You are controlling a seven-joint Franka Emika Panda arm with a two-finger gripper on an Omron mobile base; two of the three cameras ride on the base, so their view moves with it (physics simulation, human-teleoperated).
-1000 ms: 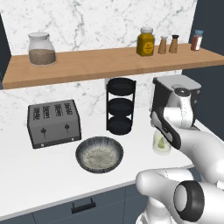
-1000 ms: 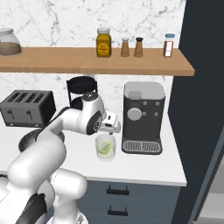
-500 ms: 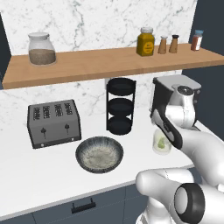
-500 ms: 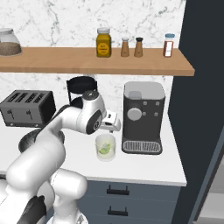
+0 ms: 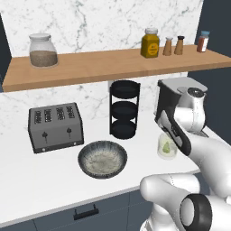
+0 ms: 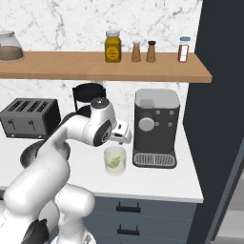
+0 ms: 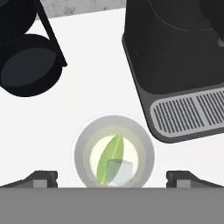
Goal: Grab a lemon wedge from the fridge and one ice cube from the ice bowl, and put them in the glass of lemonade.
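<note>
The fridge stood tall and dark along the right edge of the right base view, just past the end of the counter. The white counter ran under a wooden shelf that carried a grain jar, a yellow jar, two shakers and a blue-capped spice bottle.

The coffee machine sat at the counter's right end, close to the fridge. To its left, against the wall, was a black three-tier rack, and further left the toaster.

The bowl lay in front of the rack, toward the counter's front edge, between toaster and glass; its speckled inside looked bare from the left base view.

The glass stood upright on the counter just left of the coffee machine's drip tray, apart from the bowl. From the hand view, the wedge lay inside the glass, leaning on its edge, and a pale ice cube sat beside it, touching it, at the bottom.

The gripper hung straight above the glass, released, its two fingertips spread wide to either side of the rim with nothing between them. It touched neither the glass nor what was in it.
</note>
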